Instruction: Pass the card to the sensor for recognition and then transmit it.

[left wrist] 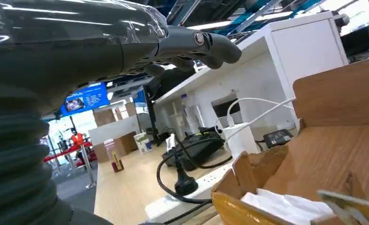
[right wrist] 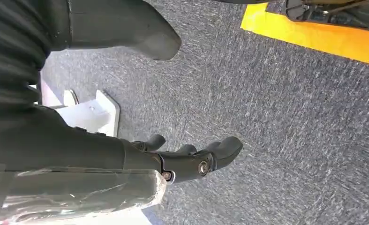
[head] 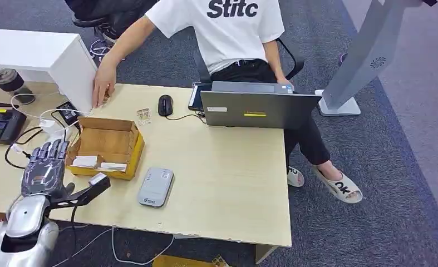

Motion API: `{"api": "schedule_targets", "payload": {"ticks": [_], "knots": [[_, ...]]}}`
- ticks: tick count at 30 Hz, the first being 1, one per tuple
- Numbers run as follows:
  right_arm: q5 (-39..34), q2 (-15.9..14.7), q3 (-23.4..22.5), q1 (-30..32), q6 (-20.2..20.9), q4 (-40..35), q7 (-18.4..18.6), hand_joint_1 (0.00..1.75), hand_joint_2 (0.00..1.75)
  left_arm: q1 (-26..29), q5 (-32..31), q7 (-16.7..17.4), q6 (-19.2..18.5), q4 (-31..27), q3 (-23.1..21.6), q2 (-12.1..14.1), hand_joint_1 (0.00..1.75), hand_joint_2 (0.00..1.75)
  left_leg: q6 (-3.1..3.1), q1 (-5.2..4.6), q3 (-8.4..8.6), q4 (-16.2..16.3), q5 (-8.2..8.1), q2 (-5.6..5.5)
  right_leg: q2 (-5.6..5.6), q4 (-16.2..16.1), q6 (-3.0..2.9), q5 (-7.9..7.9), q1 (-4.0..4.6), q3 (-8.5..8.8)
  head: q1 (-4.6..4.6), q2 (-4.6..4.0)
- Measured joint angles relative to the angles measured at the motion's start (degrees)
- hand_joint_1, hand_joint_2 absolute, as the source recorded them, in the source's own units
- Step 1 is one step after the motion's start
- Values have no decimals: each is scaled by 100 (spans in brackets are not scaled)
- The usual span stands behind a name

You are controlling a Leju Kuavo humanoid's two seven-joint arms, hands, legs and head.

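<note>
Nearest, at about 8 o'clock in the head view, the left hand (head: pixel 45 167) hovers over the edge of the wooden surface (head: pixel 222 183), its fingers (head: pixel 49 151) stretched flat and apart with nothing in them, just beside the open cardboard box (head: pixel 108 146) that lies toward its 2 o'clock. Inside that box, along its near wall, lie a few white cards (head: pixel 97 163); the left wrist view shows them as thin pale sheets (left wrist: pixel 285 206) lying low in the box behind its raised flap. I judge them light, stiff and slick, so flat that a top-down grasp would slide off; a pinch on a raised or overhanging edge looks the best hold, and the box wall crowds the approach. At about 4 o'clock from the box, near but not touching it, sits the grey sensor (head: pixel 156 187), flat on the surface. The right hand (right wrist: pixel 187 159) hangs above grey carpet, its fingers stretched open with nothing in them. Farther off, at 12 to 1 o'clock, stand a black mouse (head: pixel 165 104) and a laptop (head: pixel 258 109), and beyond them a person (head: pixel 227 33) in a white shirt sits with one hand resting on the far edge of the surface.
</note>
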Motion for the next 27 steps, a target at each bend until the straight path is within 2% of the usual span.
{"api": "schedule_targets", "payload": {"ticks": [6,14,21,27], "knots": [[0,-13,125,-3,20,0,-20,0,175,-315,0,70,46,382,-53,0,0,175,0,0,0,0,0,0,0,0,0,0,0,-1,0,0],[0,-17,223,-11,31,0,-57,0,175,-540,-2,124,111,828,-354,-9,0,175,0,-1,0,1,0,1,3,0,0,0,0,-1,0,0],[0,-28,258,-19,76,0,-55,0,175,-684,-2,-79,111,1059,-474,-131,0,175,0,-1,1,1,0,4,6,0,0,0,0,-2,0,0],[0,-44,260,-24,81,0,-66,0,175,-747,0,-125,114,1204,-562,-225,0,175,0,0,0,1,0,4,5,0,0,0,0,-3,2,0]]}}
